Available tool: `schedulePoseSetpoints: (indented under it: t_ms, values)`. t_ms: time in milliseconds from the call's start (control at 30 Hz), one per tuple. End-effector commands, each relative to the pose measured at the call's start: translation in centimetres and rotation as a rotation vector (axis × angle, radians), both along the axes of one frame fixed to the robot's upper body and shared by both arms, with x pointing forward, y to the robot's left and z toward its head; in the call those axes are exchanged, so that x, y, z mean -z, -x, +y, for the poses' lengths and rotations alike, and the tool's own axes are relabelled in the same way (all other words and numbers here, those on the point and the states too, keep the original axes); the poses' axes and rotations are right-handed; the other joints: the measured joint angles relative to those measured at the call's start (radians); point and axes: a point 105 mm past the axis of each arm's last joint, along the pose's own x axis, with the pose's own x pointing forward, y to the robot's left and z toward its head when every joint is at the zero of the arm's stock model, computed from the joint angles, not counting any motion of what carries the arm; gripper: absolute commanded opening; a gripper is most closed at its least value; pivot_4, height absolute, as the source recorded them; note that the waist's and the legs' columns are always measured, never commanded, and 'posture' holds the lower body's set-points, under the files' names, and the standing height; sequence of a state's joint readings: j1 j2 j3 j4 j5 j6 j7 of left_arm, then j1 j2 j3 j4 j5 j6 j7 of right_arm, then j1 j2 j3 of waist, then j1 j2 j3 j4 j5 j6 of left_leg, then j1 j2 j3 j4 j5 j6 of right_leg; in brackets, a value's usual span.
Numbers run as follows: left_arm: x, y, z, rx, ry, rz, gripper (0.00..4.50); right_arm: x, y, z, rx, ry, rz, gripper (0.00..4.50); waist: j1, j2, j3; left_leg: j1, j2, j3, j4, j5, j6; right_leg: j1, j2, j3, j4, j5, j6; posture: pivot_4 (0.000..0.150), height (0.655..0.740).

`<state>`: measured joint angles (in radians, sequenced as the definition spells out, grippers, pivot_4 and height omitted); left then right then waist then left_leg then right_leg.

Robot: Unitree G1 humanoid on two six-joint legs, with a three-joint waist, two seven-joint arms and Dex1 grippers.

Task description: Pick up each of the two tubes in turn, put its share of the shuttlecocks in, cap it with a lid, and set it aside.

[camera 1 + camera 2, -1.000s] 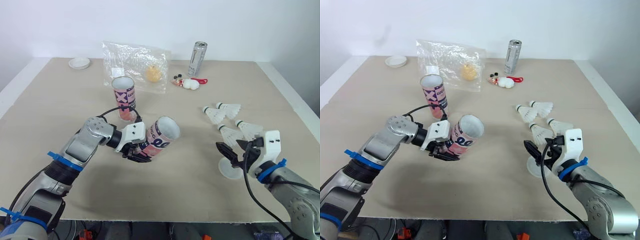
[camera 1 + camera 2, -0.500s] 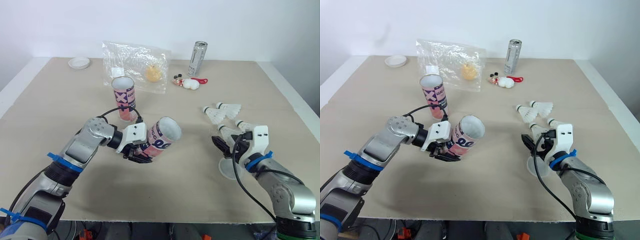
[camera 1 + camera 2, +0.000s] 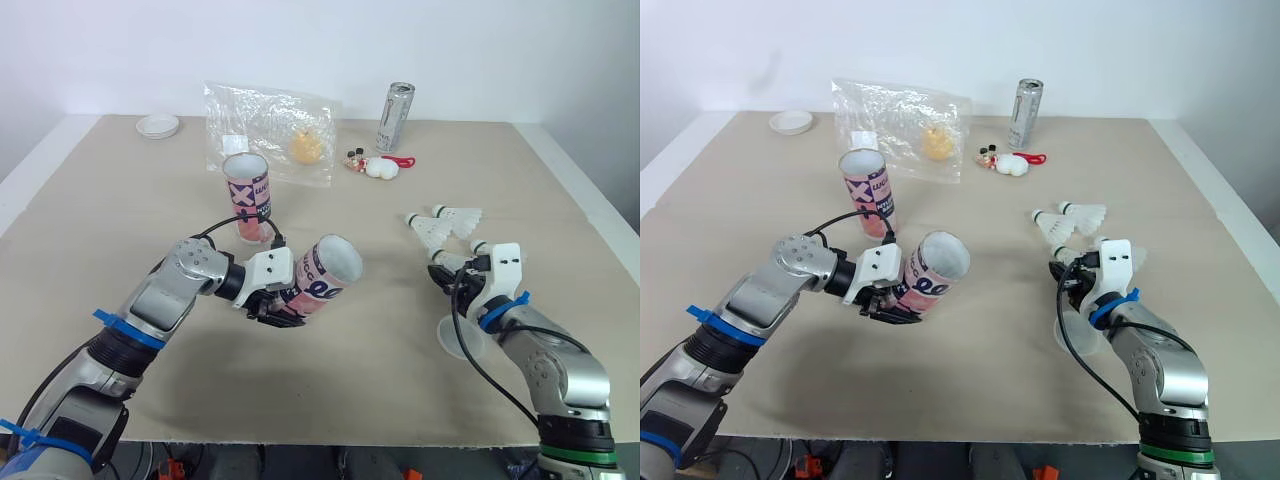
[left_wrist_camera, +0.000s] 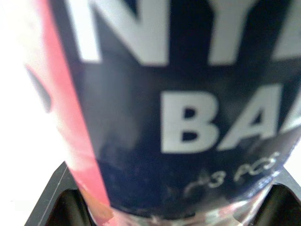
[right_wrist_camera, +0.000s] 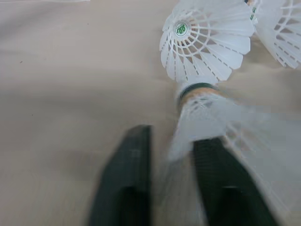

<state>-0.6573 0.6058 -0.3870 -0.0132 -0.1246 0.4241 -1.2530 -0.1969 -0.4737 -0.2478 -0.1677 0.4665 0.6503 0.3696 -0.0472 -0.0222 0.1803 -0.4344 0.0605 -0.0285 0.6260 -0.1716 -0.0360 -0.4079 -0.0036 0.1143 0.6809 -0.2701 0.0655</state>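
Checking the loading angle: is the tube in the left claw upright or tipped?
Tipped. The tube leans at a slant in the left claw, mouth toward the right; the other tube stands upright.

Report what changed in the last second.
The right gripper moved forward, away from the lid, and now is closing on the nearest shuttlecock, not yet gripping it. The left gripper stayed shut on the tilted tube; the standing tube and other shuttlecocks did not move.
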Motion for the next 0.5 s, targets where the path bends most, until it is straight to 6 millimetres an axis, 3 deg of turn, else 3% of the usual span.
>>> schedulePoseSetpoints:
  t_ms: [33, 200, 400, 500]
  values:
    - [-0.7, 0.0, 0.0, 0.002, 0.006, -0.030, 2.92, -1.6, -0.1, -0.1, -0.011, 0.024, -0.064, 0.07, 0.000, 0.000, 0.000, 0.000, 0.000, 0.000, 0.000, 0.000, 0.000, 0.000, 0.000, 0.000, 0.000, 0.000, 0.000, 0.150, 0.7400]
    - [-0.7, -0.1, 0.0, 0.002, 0.006, -0.028, 2.92, -3.8, 0.6, 0.0, -0.078, 0.128, -0.107, 0.07, 0.000, 0.000, 0.000, 0.000, 0.000, 0.000, 0.000, 0.000, 0.000, 0.000, 0.000, 0.000, 0.000, 0.000, 0.000, 0.150, 0.7400]
    - [-0.7, -0.3, 0.3, -0.003, 0.000, -0.016, 2.92, -12.8, 2.8, 3.2, -0.436, 0.387, -0.334, 0.07, -0.004, 0.006, 0.004, 0.000, 0.000, 0.000, 0.000, 0.000, 0.000, 0.000, 0.000, 0.000, 0.000, 0.000, 0.000, 0.150, 0.7400]
    - [-0.9, -0.4, 0.1, 0.001, 0.011, -0.002, 2.92, -17.2, 4.5, 6.2, -0.713, 0.675, -0.533, 0.07, -0.002, 0.006, 0.004, 0.002, 0.000, 0.001, 0.000, 0.000, 0.000, 0.000, 0.000, 0.001, 0.000, 0.000, 0.000, 0.150, 0.7400]
